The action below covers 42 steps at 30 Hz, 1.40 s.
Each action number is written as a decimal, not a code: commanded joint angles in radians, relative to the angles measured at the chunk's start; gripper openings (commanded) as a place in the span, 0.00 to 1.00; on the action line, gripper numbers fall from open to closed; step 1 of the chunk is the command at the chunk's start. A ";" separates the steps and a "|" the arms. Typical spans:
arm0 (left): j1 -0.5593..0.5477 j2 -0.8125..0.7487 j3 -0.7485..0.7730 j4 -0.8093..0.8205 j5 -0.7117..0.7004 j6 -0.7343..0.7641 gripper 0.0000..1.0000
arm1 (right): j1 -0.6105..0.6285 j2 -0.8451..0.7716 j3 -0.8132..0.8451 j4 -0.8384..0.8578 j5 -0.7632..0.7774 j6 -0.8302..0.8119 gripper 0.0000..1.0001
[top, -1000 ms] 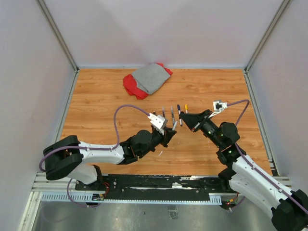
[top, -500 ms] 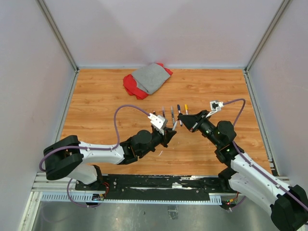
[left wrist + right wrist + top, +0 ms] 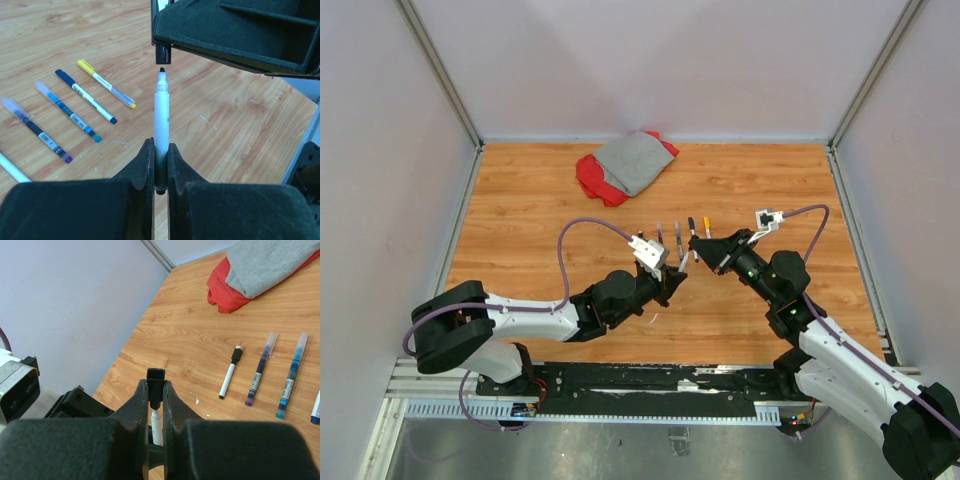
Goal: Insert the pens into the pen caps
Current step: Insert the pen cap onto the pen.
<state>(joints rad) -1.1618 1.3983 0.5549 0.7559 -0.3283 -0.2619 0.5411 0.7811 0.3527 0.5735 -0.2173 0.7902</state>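
Held pen: a white-barrelled pen [image 3: 161, 115] stands upright in the air over the middle of the table, its bare tip pointing up at the cap.
Black cap: the black cap [image 3: 162, 53] hangs mouth down right above that tip, in line with it, with a small gap between them; they are not touching.
Left gripper: the left gripper [image 3: 160, 146] is clamped on the lower barrel of the held pen.
Right gripper: the right gripper [image 3: 155, 383] is pinched on the black cap, which sticks out past its fingertips.
Done so far: the yellow-capped pen [image 3: 106, 83], dark blue pen [image 3: 85, 96], light blue pen [image 3: 67, 111], purple pen [image 3: 36, 129] and black-capped white pen [image 3: 230, 371] lie side by side on the wood just beyond the grippers, and each appears to wear a cap.
Left to do: by the look of it, only this pairing; the tip has to enter the cap and be pressed home.
Loose caps: none seen on the table [image 3: 540, 200].
Far edge: a red and grey cloth [image 3: 628, 165] lies well apart from the work.
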 commanded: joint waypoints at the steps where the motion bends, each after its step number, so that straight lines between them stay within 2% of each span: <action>1: -0.011 0.008 -0.002 0.045 0.003 0.019 0.00 | -0.008 0.002 -0.013 0.034 -0.019 0.010 0.01; 16: -0.011 0.014 0.003 0.041 0.001 0.020 0.01 | -0.006 0.006 -0.034 0.030 -0.028 0.016 0.01; 29: -0.011 0.021 0.011 0.033 -0.001 0.018 0.01 | 0.021 0.029 -0.058 0.098 -0.071 0.023 0.01; 42: -0.010 0.006 -0.004 0.043 -0.030 0.005 0.00 | 0.098 0.049 -0.117 0.104 0.009 0.007 0.01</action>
<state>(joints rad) -1.1625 1.4147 0.5526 0.7334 -0.3359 -0.2626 0.5835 0.8196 0.2695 0.6781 -0.2131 0.8112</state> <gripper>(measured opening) 0.078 0.066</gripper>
